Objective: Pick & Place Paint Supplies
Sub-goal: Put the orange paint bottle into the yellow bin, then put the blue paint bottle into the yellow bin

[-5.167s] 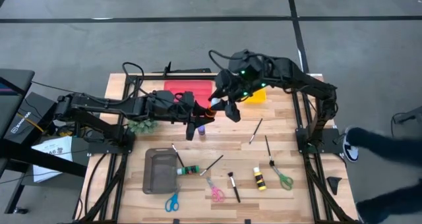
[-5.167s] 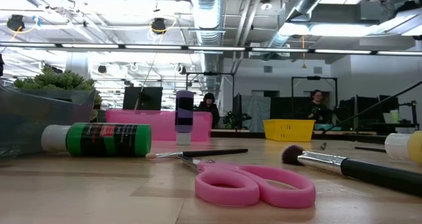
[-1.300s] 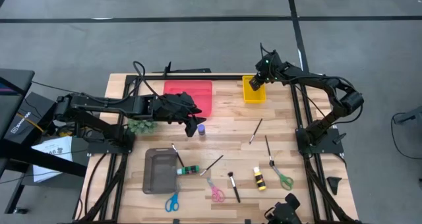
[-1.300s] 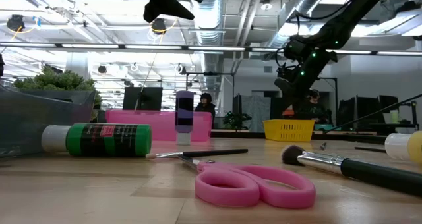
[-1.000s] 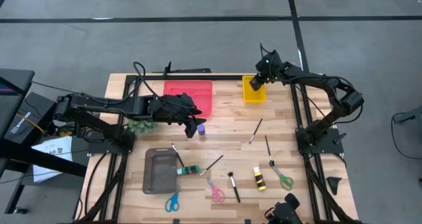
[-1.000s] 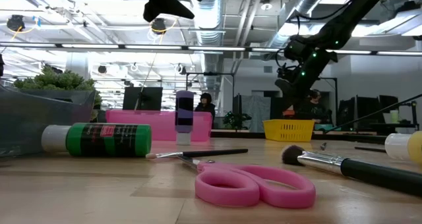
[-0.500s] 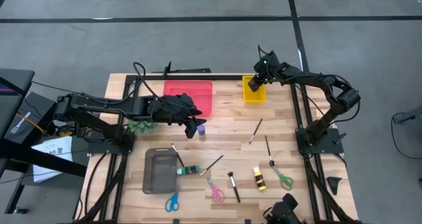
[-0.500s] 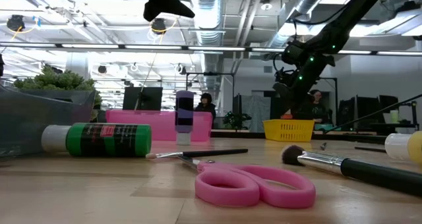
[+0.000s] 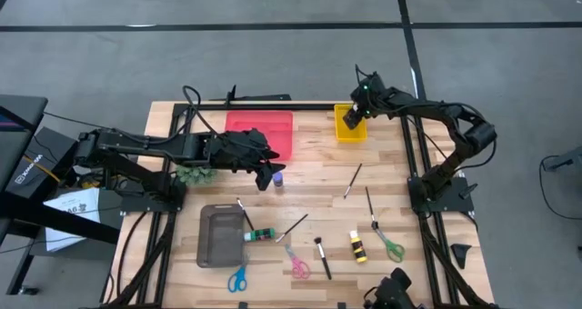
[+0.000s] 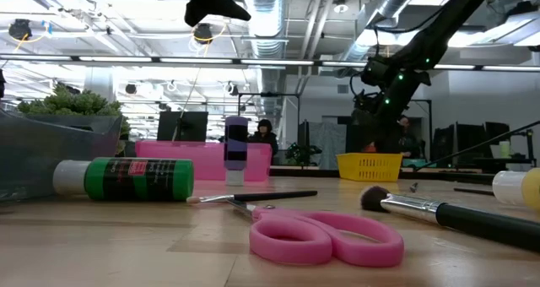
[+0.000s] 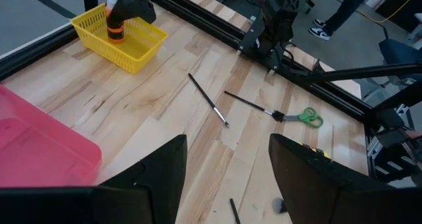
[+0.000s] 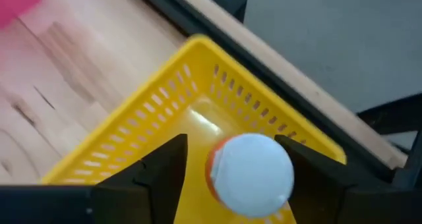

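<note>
My right gripper (image 9: 353, 118) hangs over the yellow basket (image 9: 350, 133) at the table's far right, part open around an orange bottle with a white cap (image 12: 250, 174). My left gripper (image 9: 265, 176) is open and empty, hovering beside the purple bottle (image 9: 277, 176), which stands upright on the table. The green bottle (image 9: 263, 234) lies on its side by the grey tray. The yellow-and-black bottle (image 9: 358, 246) lies near the front right. Several thin brushes lie flat on the wood (image 9: 353, 180) (image 9: 370, 206) (image 9: 293, 226) (image 9: 322, 257). My right gripper has let go of the orange bottle (image 11: 114, 26), fingers pointing down on either side of its upper part. The white cap (image 12: 250, 174) faces the wrist camera, nearer one finger (image 12: 316, 178) than the other. The bottle stands upright in the basket.
A pink tray (image 9: 259, 127) sits at the far middle and a grey tray (image 9: 218, 236) at the near left. A fuzzy green tuft (image 9: 193, 173) lies by the left arm. Blue (image 9: 237, 278), pink (image 9: 298, 265) and green (image 9: 391, 248) scissors lie along the near edge. People show in the room behind.
My right gripper, part open around the orange bottle in the yellow basket, has moved a long way down and toward the table's right, and turned.
</note>
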`<state>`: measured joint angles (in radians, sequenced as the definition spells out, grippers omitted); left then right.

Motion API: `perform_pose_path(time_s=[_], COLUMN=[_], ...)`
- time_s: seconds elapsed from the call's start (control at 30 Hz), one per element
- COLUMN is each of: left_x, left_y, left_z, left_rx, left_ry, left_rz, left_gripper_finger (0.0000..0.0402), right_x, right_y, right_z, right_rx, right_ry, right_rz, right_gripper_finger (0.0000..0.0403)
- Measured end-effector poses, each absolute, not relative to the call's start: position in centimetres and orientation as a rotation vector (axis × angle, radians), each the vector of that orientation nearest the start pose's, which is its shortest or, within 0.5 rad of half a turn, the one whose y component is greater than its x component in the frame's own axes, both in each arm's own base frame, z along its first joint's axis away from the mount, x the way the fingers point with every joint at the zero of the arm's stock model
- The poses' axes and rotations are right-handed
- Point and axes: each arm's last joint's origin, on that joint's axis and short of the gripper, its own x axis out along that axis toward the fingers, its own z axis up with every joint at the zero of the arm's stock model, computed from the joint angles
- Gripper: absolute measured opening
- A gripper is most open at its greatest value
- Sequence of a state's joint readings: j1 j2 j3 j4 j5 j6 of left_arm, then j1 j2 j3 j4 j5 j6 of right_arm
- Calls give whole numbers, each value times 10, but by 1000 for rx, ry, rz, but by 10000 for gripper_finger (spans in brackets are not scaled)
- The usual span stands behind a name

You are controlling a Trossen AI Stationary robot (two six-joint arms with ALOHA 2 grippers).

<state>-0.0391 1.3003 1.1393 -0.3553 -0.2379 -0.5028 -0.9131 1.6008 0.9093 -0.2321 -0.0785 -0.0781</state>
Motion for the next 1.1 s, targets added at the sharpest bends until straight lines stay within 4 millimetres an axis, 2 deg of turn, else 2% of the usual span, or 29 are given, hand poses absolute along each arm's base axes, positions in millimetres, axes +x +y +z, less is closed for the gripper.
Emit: perform_pose_path(time_s=[0.13, 0.33, 0.47, 0.67, 0.87, 1.1], left_x=[284, 284, 284, 282, 280, 280], left_y=[-6, -8, -9, -9, -14, -17], left_z=[331, 330, 330, 328, 325, 315], left_rx=[-417, -403, -357, -310, -247, -134], left_ry=[452, 456, 470, 504, 555, 651], left_rz=[311, 302, 289, 279, 207, 176], left_gripper_finger=[209, 209, 209, 209, 209, 227], right_x=[190, 174, 167, 157, 144, 130], right_y=[-245, -229, -200, -143, -95, -68], right_z=[195, 234, 262, 294, 317, 332], right_rx=[357, 391, 466, 519, 575, 640], right_ry=[810, 688, 615, 584, 537, 456], right_rz=[-751, -736, -558, -315, -229, -246], right_gripper_finger=[213, 207, 206, 206, 207, 207])
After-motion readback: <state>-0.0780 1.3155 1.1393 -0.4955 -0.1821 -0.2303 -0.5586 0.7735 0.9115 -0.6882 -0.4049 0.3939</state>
